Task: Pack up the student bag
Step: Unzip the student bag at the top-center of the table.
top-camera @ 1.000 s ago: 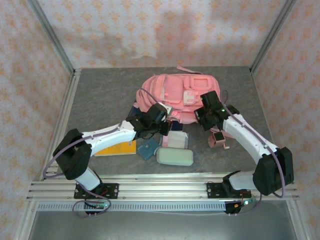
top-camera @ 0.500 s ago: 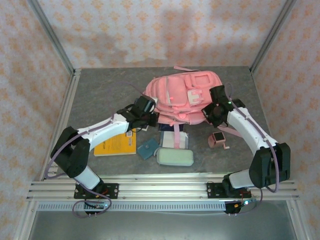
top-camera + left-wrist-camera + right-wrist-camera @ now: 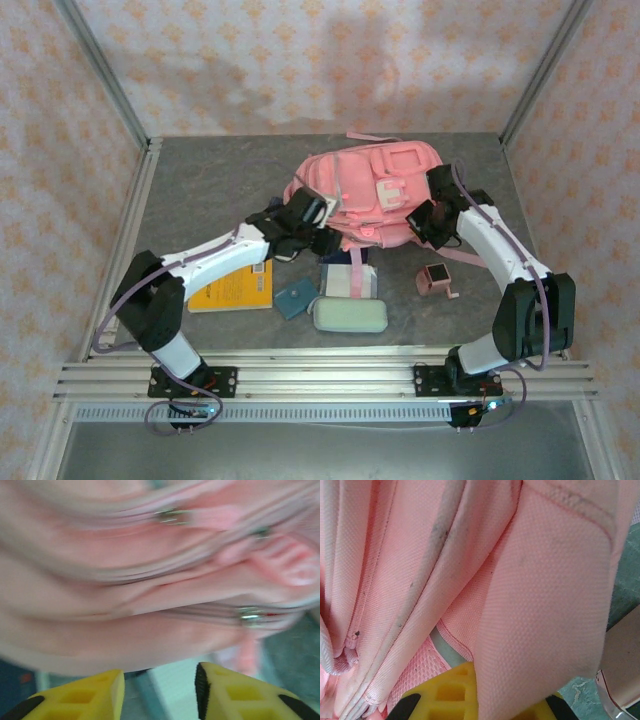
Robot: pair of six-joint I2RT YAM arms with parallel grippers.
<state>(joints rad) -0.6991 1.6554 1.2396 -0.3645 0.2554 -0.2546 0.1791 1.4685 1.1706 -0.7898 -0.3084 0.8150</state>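
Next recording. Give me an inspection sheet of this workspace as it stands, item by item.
Surface: grey mottled tabletop, no spills seen.
Job's things: large soft pink fabric backpack lying at centre back, one strap trailing forward.
Clutter: yellow book, small teal pouch, mint pencil case, pale flat notebook and small rose-gold box, all in front of the backpack.
Grippers: left gripper open at the backpack's lower edge; right gripper shut on backpack fabric.
Cables: purple cables along both arms, no snag seen.
Surroundings: peach patterned walls, aluminium frame rails.
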